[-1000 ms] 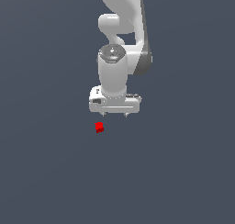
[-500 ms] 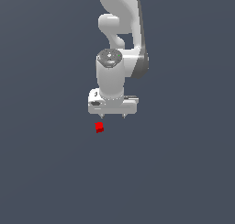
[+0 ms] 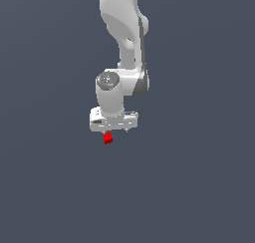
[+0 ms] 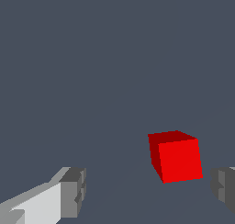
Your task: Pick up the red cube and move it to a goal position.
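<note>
Red against flat grey, the red cube (image 3: pixel 107 138) rests on the floor (image 3: pixel 199 187) in the exterior view, just under the white gripper (image 3: pixel 115 131), toward the exterior view's left end of the hand. We see the arm (image 3: pixel 122 28) come down from the top edge, the hand pointing downward; its short fingertips barely show below the body.

From the wrist view we find the cube (image 4: pixel 176 157) lying between the two grey pads (image 4: pixel 73 191), much nearer to one pad than the other. Our fingers stand wide apart and grip nothing; the cube touches neither.
</note>
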You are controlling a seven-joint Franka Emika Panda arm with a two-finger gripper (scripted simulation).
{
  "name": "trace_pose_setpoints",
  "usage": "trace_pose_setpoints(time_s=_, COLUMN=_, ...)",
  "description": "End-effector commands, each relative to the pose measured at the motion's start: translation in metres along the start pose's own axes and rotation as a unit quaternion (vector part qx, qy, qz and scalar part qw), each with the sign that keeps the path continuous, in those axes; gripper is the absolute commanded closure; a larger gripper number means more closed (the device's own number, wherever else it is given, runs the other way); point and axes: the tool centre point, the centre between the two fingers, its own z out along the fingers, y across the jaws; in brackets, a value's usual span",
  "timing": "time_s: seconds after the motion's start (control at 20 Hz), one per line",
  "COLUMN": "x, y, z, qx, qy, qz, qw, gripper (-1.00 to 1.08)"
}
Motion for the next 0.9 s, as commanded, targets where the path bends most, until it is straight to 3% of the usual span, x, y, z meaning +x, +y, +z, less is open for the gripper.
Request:
trace_pose_setpoints(time_s=0.0, x=-0.004, y=0.012, z=0.019, qx=0.000, qy=0.000, qz=-0.018, qw=0.9998, gripper=-0.92)
trace_pose_setpoints(time_s=0.35, x=-0.009, y=0.035, z=0.058, qx=-0.001, qy=0.000, qz=-0.053, qw=0.9986, gripper=-0.92)
trace_pose_setpoints(time_s=0.7, x=-0.009, y=0.043, z=0.071, qx=-0.001, qy=-0.001, qz=-0.065, qw=0.9979, gripper=-0.92)
trace_pose_setpoints(time_s=0.75, x=-0.009, y=0.043, z=0.071, qx=-0.001, qy=-0.001, qz=-0.065, qw=0.9979, gripper=1.08)
trace_pose_setpoints(time_s=0.85, x=-0.009, y=0.043, z=0.071, qx=-0.001, qy=-0.001, qz=-0.065, qw=0.9979, gripper=1.08)
